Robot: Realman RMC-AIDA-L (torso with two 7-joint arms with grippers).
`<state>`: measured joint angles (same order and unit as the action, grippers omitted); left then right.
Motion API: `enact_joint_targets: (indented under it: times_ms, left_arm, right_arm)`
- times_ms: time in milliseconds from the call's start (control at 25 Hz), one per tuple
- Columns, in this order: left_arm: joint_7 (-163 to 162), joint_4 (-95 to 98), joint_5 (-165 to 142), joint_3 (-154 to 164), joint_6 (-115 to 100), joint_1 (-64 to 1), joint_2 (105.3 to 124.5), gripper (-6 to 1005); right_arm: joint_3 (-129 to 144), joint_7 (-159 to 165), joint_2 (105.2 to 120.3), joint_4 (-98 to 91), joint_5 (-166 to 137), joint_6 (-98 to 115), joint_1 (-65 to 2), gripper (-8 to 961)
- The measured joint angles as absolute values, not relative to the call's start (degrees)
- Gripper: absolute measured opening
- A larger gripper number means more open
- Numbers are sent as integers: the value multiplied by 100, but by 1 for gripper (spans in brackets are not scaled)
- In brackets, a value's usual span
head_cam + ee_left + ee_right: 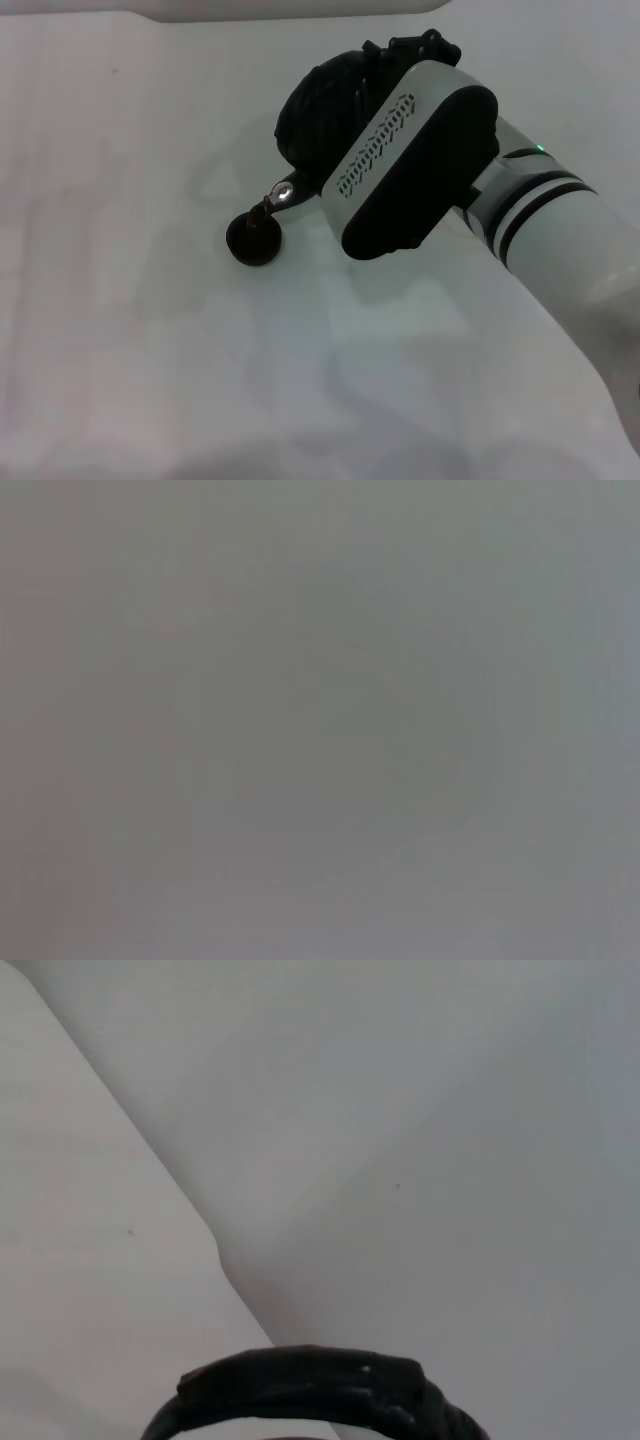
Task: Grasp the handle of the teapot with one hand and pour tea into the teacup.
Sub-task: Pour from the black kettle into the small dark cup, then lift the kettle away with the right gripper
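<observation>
Teapot (325, 110) sits upper centre of the head view, tipped w/ its spout (283, 194) over the teacup (254, 238) just left of centre on the white tabletop (120, 330). Right gripper (400, 60) is at the handle (310, 1390); jaws closed on the handle. Left gripper not in view.

White tabletop (120, 330) fills most of the head view, glossy, with faint grey reflections across it. Darker grey strip (80, 8) along its far edge. Right wrist view: pale surface (90, 1260) meets a greyer one (450, 1160) along a diagonal line.
</observation>
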<state>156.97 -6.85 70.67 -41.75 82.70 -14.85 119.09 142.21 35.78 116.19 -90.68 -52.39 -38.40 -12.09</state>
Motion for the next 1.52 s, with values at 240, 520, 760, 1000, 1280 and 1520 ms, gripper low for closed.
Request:
enact_joint_targets:
  times_ms: [240, 520, 760, 1000, 1280, 1520]
  left_arm:
    - [15697, -685, 7075, -4175, 8271, -1477, 11909, 888]
    - [15697, -686, 7075, -4175, 8270, -1476, 11909, 888]
    - [15697, -686, 7075, -4175, 8271, -1482, 11909, 887]
    - [15697, -686, 7075, -4175, 8271, -1492, 11909, 887]
    - [15697, -686, 7083, -4181, 8271, -1494, 11903, 887]
    - [15697, -686, 7082, -4184, 8271, -1495, 11900, 887]
  right_arm:
    - [14221, 3577, 11619, -9069, -5239, -3842, -1207, 110]
    - [14246, 3577, 11619, -9061, -5279, -3896, -1215, 109]
    - [14276, 3577, 11619, -9036, -5296, -3985, -1256, 108]
    - [14301, 3577, 11619, -9035, -5320, -3987, -1267, 109]
    - [14320, 3572, 11619, -9035, -5359, -3991, -1272, 108]
    - [14353, 3575, 11619, -9035, -5380, -3990, -1275, 108]
